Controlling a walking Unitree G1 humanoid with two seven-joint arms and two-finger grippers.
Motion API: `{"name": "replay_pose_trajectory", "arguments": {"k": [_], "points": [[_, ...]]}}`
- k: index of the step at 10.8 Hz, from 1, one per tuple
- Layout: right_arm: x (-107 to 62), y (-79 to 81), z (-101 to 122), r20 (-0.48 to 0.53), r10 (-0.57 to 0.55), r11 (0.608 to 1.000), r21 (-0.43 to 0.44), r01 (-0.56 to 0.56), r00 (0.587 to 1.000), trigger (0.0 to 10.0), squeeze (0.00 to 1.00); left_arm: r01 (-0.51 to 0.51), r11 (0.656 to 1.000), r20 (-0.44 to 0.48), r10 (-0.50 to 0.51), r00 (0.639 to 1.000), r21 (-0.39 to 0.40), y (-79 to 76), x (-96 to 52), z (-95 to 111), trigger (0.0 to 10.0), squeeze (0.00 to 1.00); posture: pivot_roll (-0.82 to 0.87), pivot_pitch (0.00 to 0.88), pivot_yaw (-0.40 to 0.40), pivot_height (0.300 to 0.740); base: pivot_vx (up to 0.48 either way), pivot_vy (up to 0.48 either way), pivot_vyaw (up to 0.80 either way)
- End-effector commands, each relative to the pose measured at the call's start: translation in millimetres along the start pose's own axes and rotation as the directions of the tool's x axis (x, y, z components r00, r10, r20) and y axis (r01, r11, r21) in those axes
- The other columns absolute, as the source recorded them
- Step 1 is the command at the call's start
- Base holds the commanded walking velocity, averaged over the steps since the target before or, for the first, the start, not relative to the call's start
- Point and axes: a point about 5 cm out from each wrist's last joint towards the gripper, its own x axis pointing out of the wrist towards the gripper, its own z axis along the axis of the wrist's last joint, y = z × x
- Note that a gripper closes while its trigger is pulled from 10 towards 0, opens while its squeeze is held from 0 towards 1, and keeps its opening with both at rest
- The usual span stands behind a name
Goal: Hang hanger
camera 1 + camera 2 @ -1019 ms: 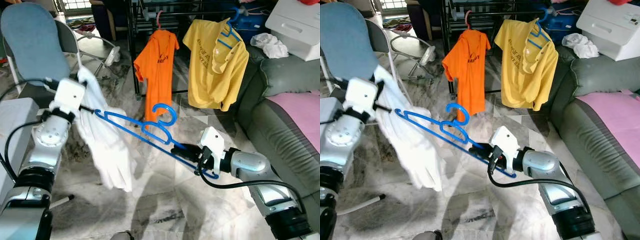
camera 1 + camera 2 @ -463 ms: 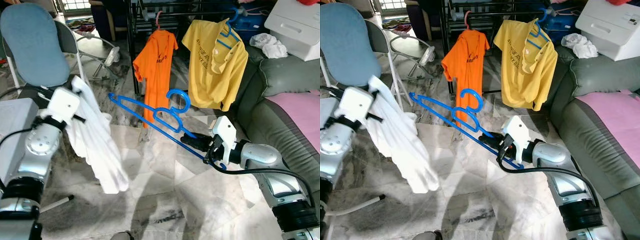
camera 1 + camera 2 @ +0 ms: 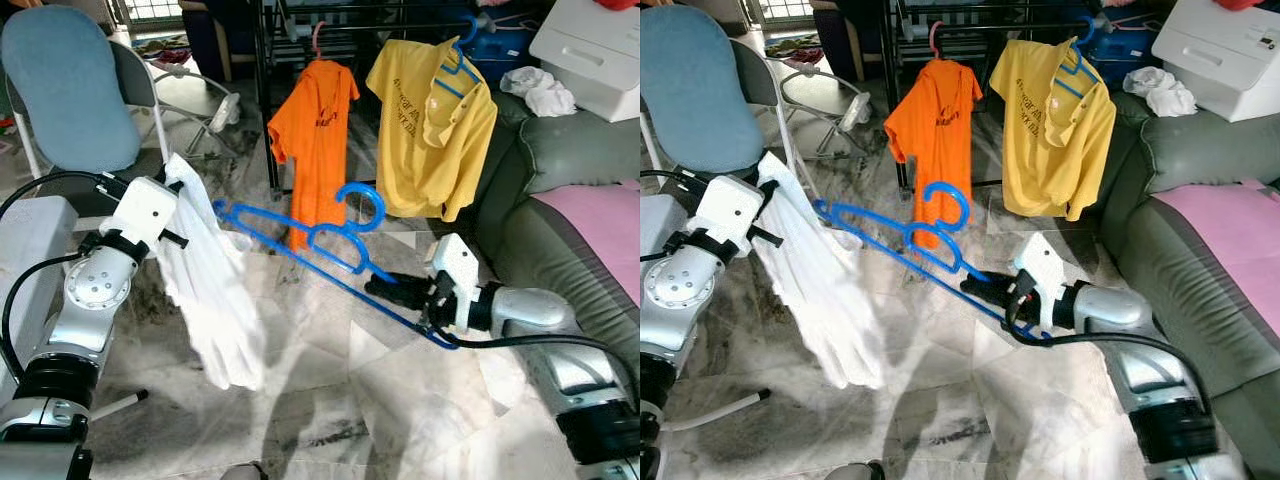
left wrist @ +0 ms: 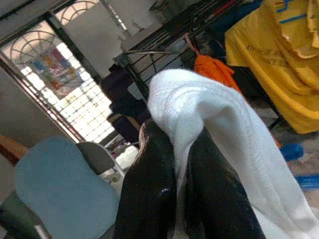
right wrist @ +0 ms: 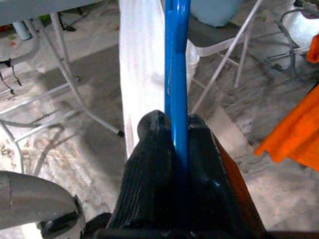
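A blue plastic hanger (image 3: 330,250) slants across the middle of the left eye view, hook up. My right gripper (image 3: 388,290) is shut on its upper sloping arm, as the right wrist view shows with the blue hanger (image 5: 177,74) clamped between the fingers. The hanger's far tip touches a white garment (image 3: 210,290) that hangs from my left gripper (image 3: 170,170). In the left wrist view the white garment (image 4: 209,114) is pinched between the black fingers (image 4: 149,194). Behind stands a black drying rack (image 3: 275,60) with an orange shirt (image 3: 318,140) and a yellow shirt (image 3: 430,130) on hangers.
A blue-backed folding chair (image 3: 65,90) stands at the left, close to my left arm. A grey sofa (image 3: 580,200) with a pink cushion (image 3: 600,225) runs along the right. A white box (image 3: 590,50) sits behind the sofa. The floor is marble tile.
My right gripper swung the hanger away from the white garment, then held it about there as the cloth came back towards its tip. My left gripper shifted slightly with the garment.
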Motion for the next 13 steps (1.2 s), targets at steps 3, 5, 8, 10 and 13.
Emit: {"name": "replay_pose_trajectory", "arguments": {"k": [3, 5, 8, 10, 13], "points": [[-1.7, 6.5, 0, 0.001, 0.042, 0.999, 0.01, -0.042, 0.999, 10.0, 0.0, 0.017, 1.0, 0.058, -0.018, 0.998, 0.015, -0.9, 4.7, 14, 10.0, 0.0, -0.03, 0.081, 0.019, 0.74, 0.0, 0.0, 0.0], [0.0, 7.9, -7, -0.013, 0.048, 0.998, 0.032, -0.047, 0.999, 10.0, 0.0, 0.069, 0.998, 0.116, -0.068, 0.991, 0.002, -8.2, 6.5, 27, 10.0, 0.0, -0.03, 0.079, 0.017, 0.74, 0.0, 0.0, 0.0], [5.6, 5.7, -22, -0.043, -0.008, 0.997, 0.078, 0.011, 0.999, 10.0, 0.0, 0.191, 0.981, 0.233, -0.182, 0.955, -0.016, -28.3, 2.7, 57, 10.0, 0.0, -0.01, 0.078, 0.012, 0.74, 0.0, 0.0, 0.0], [6.1, 0.9, -29, -0.06, -0.065, 0.992, 0.103, 0.07, 0.996, 10.0, 0.0, 0.292, 0.956, 0.256, -0.273, 0.928, -0.039, -40.5, -5.6, 65, 10.0, 0.0, -0.01, 0.077, 0.009, 0.74, 0.0, 0.0, 0.0], [6.4, -2.2, -37, -0.071, -0.088, 0.983, 0.153, 0.098, 0.994, 10.0, 0.0, 0.352, 0.933, 0.29, -0.315, 0.904, -0.082, -44.1, -7.8, 81, 10.0, 0.0, -0.01, 0.076, 0.004, 0.74, 0.0, 0.0, 0.0]]}}
